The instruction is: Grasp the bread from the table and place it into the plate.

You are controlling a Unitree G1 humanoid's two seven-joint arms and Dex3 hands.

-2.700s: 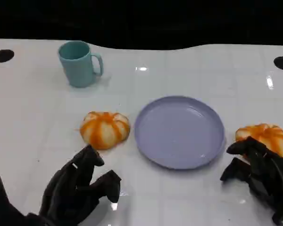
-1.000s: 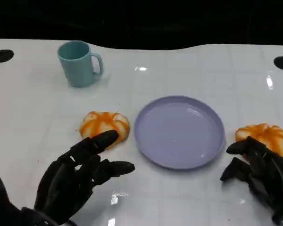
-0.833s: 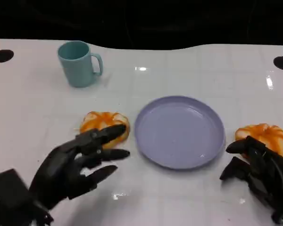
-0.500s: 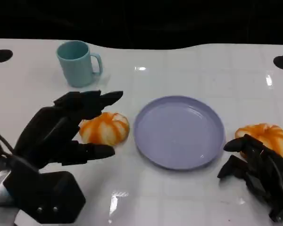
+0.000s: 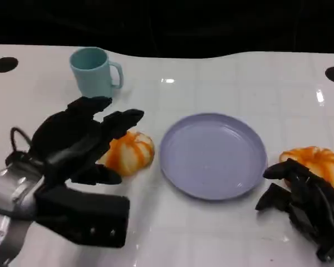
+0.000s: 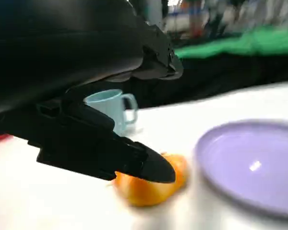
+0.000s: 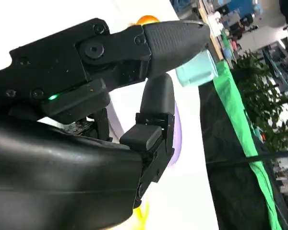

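Bread (image 5: pixel 129 153) sits on the white desk (image 5: pixel 211 233) just left of the purple plate (image 5: pixel 212 156), a round orange-and-cream bun with ridged segments like a small pumpkin. The left hand (image 5: pixel 80 142) hangs over it from the near-left side, its fingers (image 5: pixel 122 121) spread apart and arched above the bun's top, holding nothing yet. From the left wrist view one dark finger (image 6: pixel 144 165) crosses in front of the bun (image 6: pixel 151 184), though whether it touches the crust I cannot tell.

A 2nd bun (image 5: pixel 314 161) lies on the far side of the plate, with the right hand (image 5: pixel 300 203) resting just beside it, fingers loosely curled and apart, gripping nothing.

My guess is the bun will be light and soft, with a slightly glossy crust that gives under pressure. It looks squashable, so a hard squeeze would dent it, while too light a hold could let it roll out on the glossy desk. The sensible hold seems to be across its widest part, fingers on the far side and thumb on the near side, low enough to cradle the curve rather than pinch the dome. The plate is close, so only a short lift and carry to the right should be needed. A blue mug (image 5: pixel 94 72) stands well behind, out of the way.
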